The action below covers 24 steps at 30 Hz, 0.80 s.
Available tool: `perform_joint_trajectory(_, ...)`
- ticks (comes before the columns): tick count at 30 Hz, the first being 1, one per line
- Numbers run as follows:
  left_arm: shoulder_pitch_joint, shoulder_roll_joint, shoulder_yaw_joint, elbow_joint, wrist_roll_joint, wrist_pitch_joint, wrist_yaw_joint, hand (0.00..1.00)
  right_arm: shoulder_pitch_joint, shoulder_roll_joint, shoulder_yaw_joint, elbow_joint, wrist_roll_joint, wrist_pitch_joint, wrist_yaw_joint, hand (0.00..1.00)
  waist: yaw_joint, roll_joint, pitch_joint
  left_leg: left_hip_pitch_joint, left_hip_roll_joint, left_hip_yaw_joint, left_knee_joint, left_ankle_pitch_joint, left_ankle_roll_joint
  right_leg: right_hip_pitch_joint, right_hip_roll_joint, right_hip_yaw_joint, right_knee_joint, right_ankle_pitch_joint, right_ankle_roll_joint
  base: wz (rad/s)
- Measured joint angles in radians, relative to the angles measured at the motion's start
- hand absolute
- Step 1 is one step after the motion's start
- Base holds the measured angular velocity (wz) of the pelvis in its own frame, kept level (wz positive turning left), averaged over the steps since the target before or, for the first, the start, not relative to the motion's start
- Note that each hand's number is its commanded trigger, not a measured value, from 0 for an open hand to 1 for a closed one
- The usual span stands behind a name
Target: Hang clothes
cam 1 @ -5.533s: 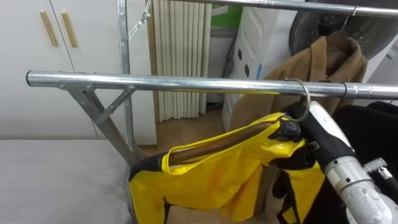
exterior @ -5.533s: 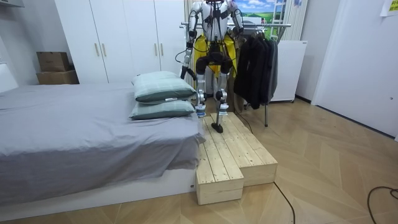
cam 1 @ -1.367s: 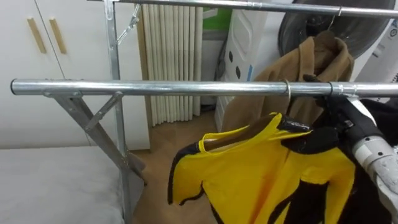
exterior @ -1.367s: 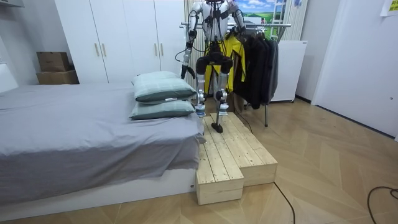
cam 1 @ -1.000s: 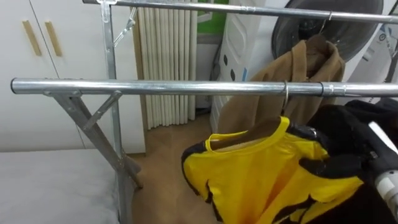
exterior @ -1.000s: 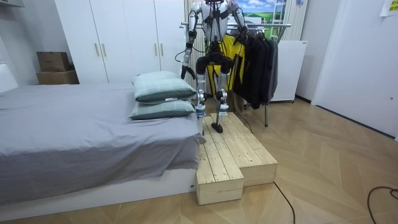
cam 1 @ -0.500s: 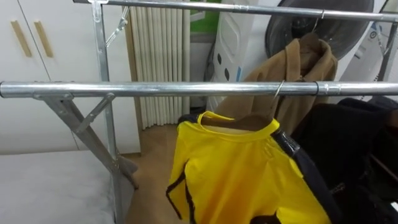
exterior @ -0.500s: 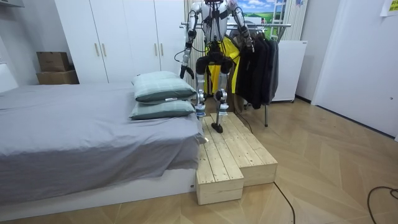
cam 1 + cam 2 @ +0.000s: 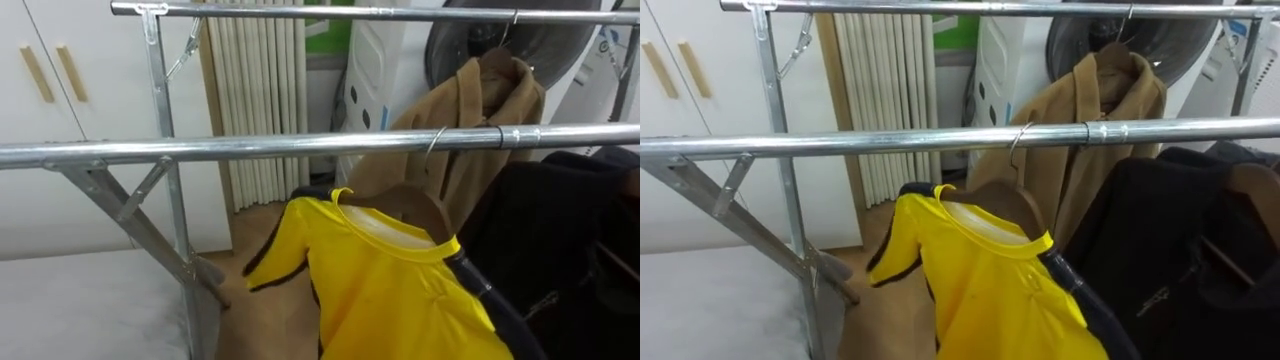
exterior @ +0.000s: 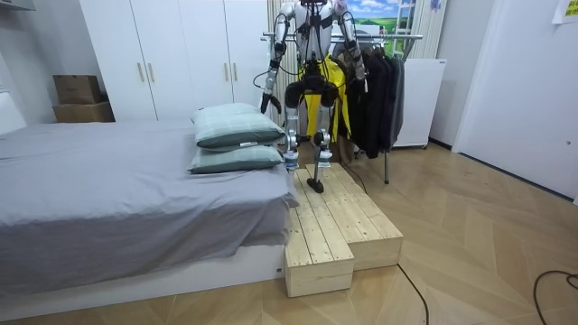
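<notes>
Rail [image 9: 250, 150] now carries my yellow jacket [image 9: 390, 290] by its hanger hook [image 9: 435, 140] alone, left of the dark clothes [image 9: 560, 230]. My right hand [image 10: 364, 70] has let go and dropped away; open or closed, I cannot tell. Hanging looks done.

White wardrobe [image 10: 181, 54], grey bed [image 10: 108, 199], wood floor [image 10: 470, 253]

Two pillows [image 10: 237, 126] lie on the grey bed [image 10: 108, 194] beside a wooden platform [image 10: 339, 224].
</notes>
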Motion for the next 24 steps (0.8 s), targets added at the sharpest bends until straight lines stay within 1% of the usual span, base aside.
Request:
perform_joint_trajectory(2, -0.011, -0.003, -0.005, 0.012, -0.016, -0.008, 0.006, 0.00, 0.002, 0.011, 0.029, 0.033, 0.005, -0.002, -0.001, 0.00, 0.002, 0.000, -0.0003, 0.000, 0.000, 0.000, 0.000, 0.000, 0.000, 0.000, 0.000, 0.000, -0.004, 0.000, 0.000, 0.00)
perform_joint_trajectory(4, -0.012, -0.006, -0.019, 0.017, -0.020, -0.018, 0.007, 0.00, 0.020, 0.045, 0.061, 0.048, 0.005, -0.004, 0.001, 0.00, 0.005, 0.001, -0.0007, 0.000, 0.000, 0.000, -0.001, 0.000, 0.000, 0.001, 0.000, -0.001, -0.010, 0.001, -0.001, 0.00)
perform_joint_trajectory(5, -0.012, -0.007, -0.022, 0.017, -0.020, -0.024, 0.007, 0.00, 0.025, 0.053, 0.068, 0.056, 0.005, -0.006, 0.001, 0.00, 0.005, 0.004, 0.0005, 0.000, 0.000, 0.000, -0.001, 0.000, 0.000, 0.001, 0.000, -0.001, -0.010, 0.001, -0.001, 0.00)
perform_joint_trajectory(7, -0.016, -0.017, -0.023, 0.025, -0.038, -0.048, 0.008, 0.00, 0.028, 0.093, 0.070, 0.109, 0.004, -0.027, 0.002, 0.00, 0.006, 0.008, 0.0007, 0.000, -0.001, 0.000, -0.002, 0.000, 0.000, 0.000, -0.001, 0.002, -0.012, 0.001, -0.001, -0.02)
perform_joint_trajectory(8, -0.017, -0.019, -0.022, 0.033, -0.045, -0.058, 0.009, 0.00, 0.028, 0.100, 0.070, 0.125, 0.008, -0.034, 0.002, 0.00, 0.008, 0.011, 0.0011, 0.000, -0.001, -0.001, -0.002, 0.000, 0.000, 0.000, -0.001, 0.002, -0.013, 0.001, -0.001, 0.00)
perform_joint_trajectory(9, -0.022, -0.022, -0.023, 0.056, -0.060, -0.075, 0.009, 0.00, 0.027, 0.110, 0.078, 0.166, 0.024, -0.050, 0.003, 0.00, 0.008, 0.019, 0.0014, -0.002, -0.002, -0.001, -0.002, 0.000, 0.000, 0.001, -0.002, 0.001, -0.014, 0.001, -0.001, 0.00)
perform_joint_trajectory(11, -0.029, -0.027, -0.022, 0.060, -0.088, -0.087, 0.019, 0.00, 0.030, 0.122, 0.089, 0.215, 0.041, -0.067, 0.002, 0.00, 0.007, 0.023, 0.0006, -0.004, -0.003, 0.000, -0.002, 0.000, 0.000, 0.000, -0.003, 0.002, -0.012, 0.001, -0.001, 0.00)
perform_joint_trajectory(12, -0.033, -0.032, -0.020, 0.060, -0.093, -0.100, 0.025, 0.00, 0.032, 0.131, 0.087, 0.239, 0.041, -0.076, 0.001, 0.00, 0.005, 0.027, 0.0006, -0.006, -0.003, 0.001, -0.002, 0.000, 0.000, -0.001, -0.004, 0.003, -0.012, 0.001, -0.001, 0.00)
perform_joint_trajectory(13, -0.036, -0.039, -0.020, 0.063, -0.093, -0.109, 0.024, 0.00, 0.041, 0.136, 0.087, 0.250, 0.042, -0.078, 0.001, 0.00, 0.006, 0.034, -0.0003, -0.006, -0.004, 0.005, -0.002, 0.000, 0.000, -0.002, -0.004, 0.005, -0.013, 0.001, -0.001, -0.04)
perform_joint_trajectory(15, -0.030, -0.048, -0.020, 0.065, -0.094, -0.112, 0.017, 0.00, 0.047, 0.140, 0.087, 0.278, 0.066, -0.088, 0.001, 0.00, 0.007, 0.045, -0.0007, -0.006, -0.004, 0.022, -0.002, 0.000, 0.000, -0.002, -0.005, 0.006, -0.014, 0.000, -0.001, -0.03)
perform_joint_trajectory(17, -0.031, -0.055, -0.020, 0.065, -0.096, -0.112, 0.005, 0.00, 0.051, 0.143, 0.087, 0.308, 0.096, -0.088, 0.004, 0.00, 0.006, 0.050, 0.0008, -0.006, -0.004, 0.024, -0.003, 0.000, 0.000, -0.002, -0.005, 0.008, -0.014, 0.000, -0.001, 0.00)
perform_joint_trajectory(19, -0.045, -0.068, -0.022, 0.065, -0.118, -0.112, -0.010, 0.00, 0.053, 0.147, 0.088, 0.353, 0.149, -0.090, 0.015, 0.00, 0.003, 0.054, 0.0012, -0.006, -0.004, 0.018, -0.003, 0.000, 0.000, -0.002, -0.005, 0.007, -0.015, 0.000, -0.001, 0.00)
perform_joint_trajectory(23, -0.055, -0.068, -0.021, 0.094, -0.124, -0.119, -0.028, 0.00, 0.054, 0.149, 0.097, 0.399, 0.191, -0.101, 0.024, 0.00, 0.004, 0.058, -0.0017, -0.008, -0.004, 0.003, -0.003, 0.000, 0.000, -0.001, -0.005, 0.003, -0.015, 0.000, -0.001, 0.05)
perform_joint_trajectory(24, -0.056, -0.068, -0.020, 0.098, -0.124, -0.119, -0.031, 0.00, 0.052, 0.149, 0.096, 0.407, 0.191, -0.101, 0.024, 0.00, 0.004, 0.059, -0.0021, -0.007, -0.005, -0.012, -0.003, 0.000, 0.000, 0.000, -0.005, 0.002, -0.014, 0.000, -0.001, 0.04)
